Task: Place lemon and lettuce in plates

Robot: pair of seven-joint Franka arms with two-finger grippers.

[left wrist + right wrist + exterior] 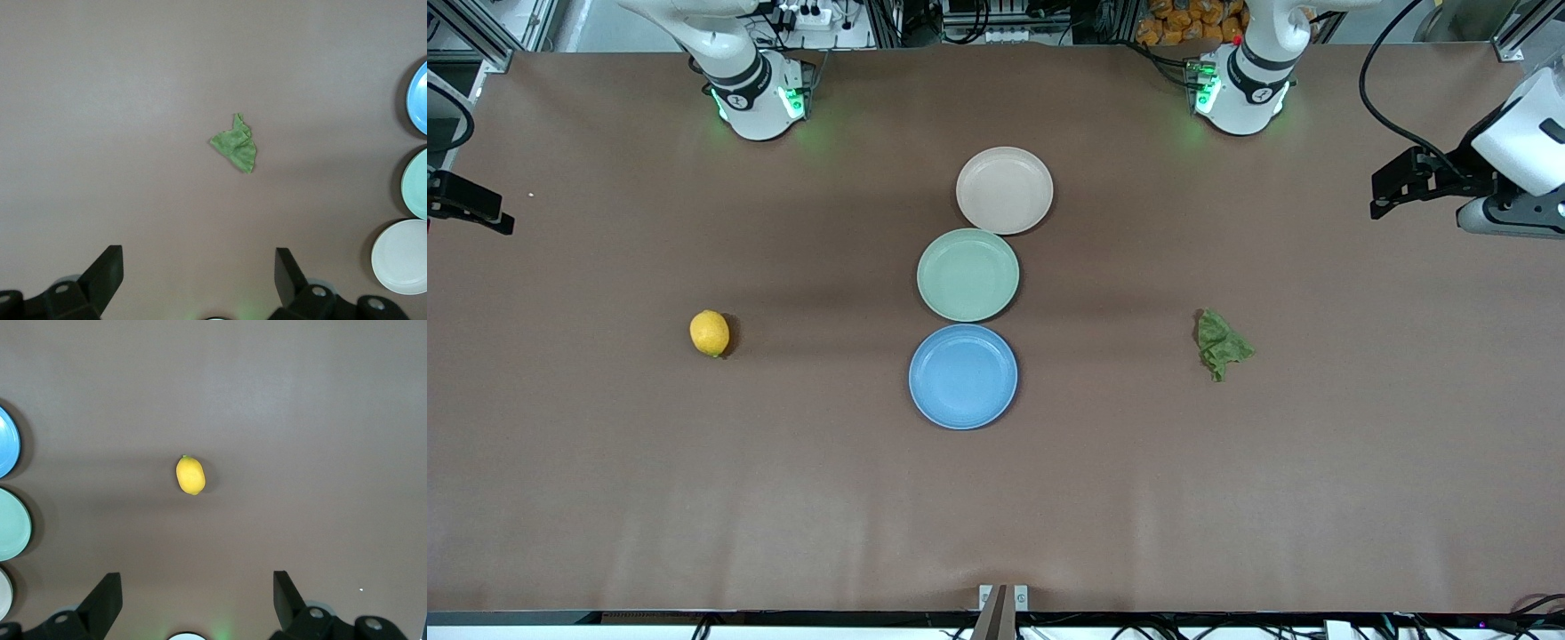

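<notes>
Lemon [710, 333] on surface toward right arm's end; lettuce [1221, 344] toward left arm's end; blue plate [963, 376] & beige plate [1005, 190] mid-surface, both bare; left gripper [199, 275] & right gripper [197, 597] spread, high up.

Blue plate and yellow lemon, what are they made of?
The round blue plate looks like smooth matte plastic: even colour, soft sheen, thin moulded rim. The small oval yellow lemon has dimpled skin; whether it is real fruit or a plastic toy cannot be told.
</notes>
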